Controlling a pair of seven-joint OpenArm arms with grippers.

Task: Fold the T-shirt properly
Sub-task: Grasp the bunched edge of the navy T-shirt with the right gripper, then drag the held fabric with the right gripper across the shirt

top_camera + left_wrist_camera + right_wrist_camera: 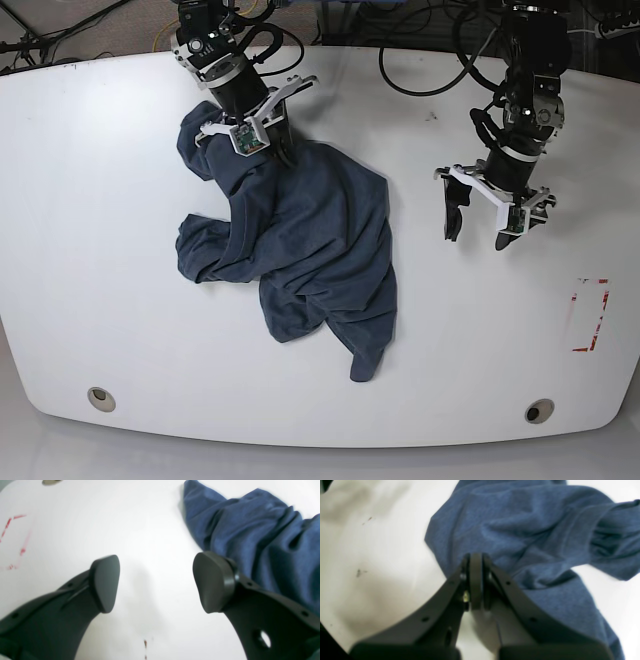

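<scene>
The right gripper (475,580) is apparently hovering shut and empty over the crumpled T-shirt (300,240) near the bench's (100,200) far edge while the left gripper (485,215) is hanging released and empty, so nothing is being lifted.

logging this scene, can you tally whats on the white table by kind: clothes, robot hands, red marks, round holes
T-shirt: 1, dark blue, crumpled
robot hands: 2, left hand open and empty, right hand shut and empty over the T-shirt
red marked outline: 1
round holes in the table: 2
Total: 6
</scene>
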